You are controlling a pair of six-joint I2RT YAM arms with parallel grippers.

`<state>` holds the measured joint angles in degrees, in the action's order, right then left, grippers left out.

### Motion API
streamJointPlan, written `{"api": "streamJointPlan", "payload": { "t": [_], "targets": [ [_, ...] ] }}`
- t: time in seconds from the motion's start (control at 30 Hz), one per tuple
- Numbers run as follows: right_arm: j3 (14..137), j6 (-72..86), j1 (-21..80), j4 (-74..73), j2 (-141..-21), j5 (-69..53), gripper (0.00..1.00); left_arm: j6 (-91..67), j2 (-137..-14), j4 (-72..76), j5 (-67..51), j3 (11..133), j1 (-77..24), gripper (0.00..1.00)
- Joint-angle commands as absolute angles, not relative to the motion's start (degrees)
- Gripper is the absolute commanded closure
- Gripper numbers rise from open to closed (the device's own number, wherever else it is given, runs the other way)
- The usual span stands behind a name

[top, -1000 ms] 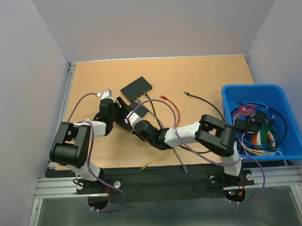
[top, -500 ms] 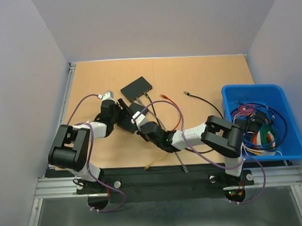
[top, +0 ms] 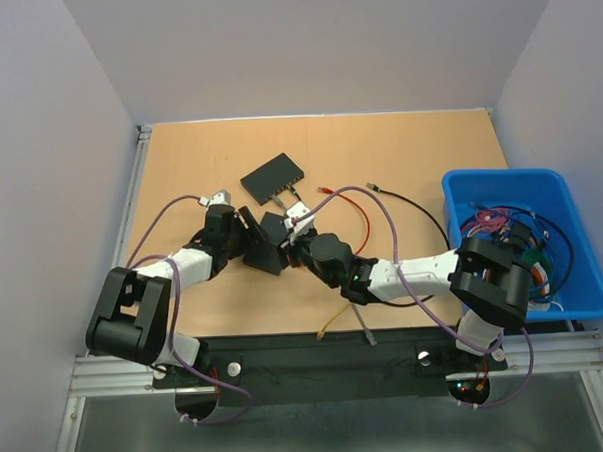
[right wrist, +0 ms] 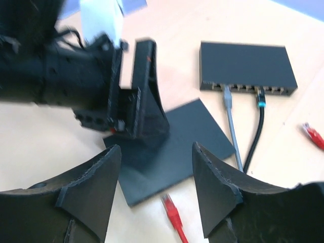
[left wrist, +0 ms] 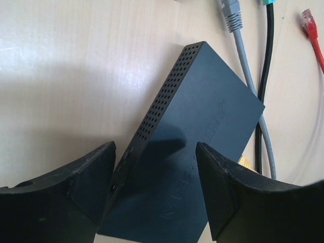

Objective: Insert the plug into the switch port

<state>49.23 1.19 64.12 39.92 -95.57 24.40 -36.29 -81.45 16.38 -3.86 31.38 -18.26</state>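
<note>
Here, left gripper (left wrist: 154, 154) wide astride matte perforated black switch (left wrist: 202, 116) (boxy); right gripper (right wrist: 155, 152) wide, empty

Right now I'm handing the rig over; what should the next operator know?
Left gripper: fingers open over the near switch, gripping nothing.
Right gripper: fingers open, empty, near a loose red plug lying on the table beside that switch.
Done: far switch has grey cable and black cable plugged in.
To do: pick up the red plug, seat it in a port; near switch's ports aren't visible.
</note>
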Motion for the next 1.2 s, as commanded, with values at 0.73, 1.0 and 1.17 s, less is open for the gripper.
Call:
{"api": "streamJointPlan", "payload": {
  "t": [0.73, 1.0, 1.17],
  "targets": [
    [48.7, 5.2, 55.9, 15.5, -92.3, 2.7, 0.36, -34.4, -70.4, 13.6, -1.4, 30.9, -17.5, 0.24],
    [51.9, 4.6, 55.9, 14.3, -98.7, 0.4, 0.43, -34.1, -70.8, 14.2, -1.8, 30.8, -17.4, 0.24],
    [52.3, 4.4, 55.9, 14.3, -100.4, 2.2, 0.42, -34.0, -71.2, 14.4, -1.7, 31.0, -17.2, 0.24]
  ]
}}
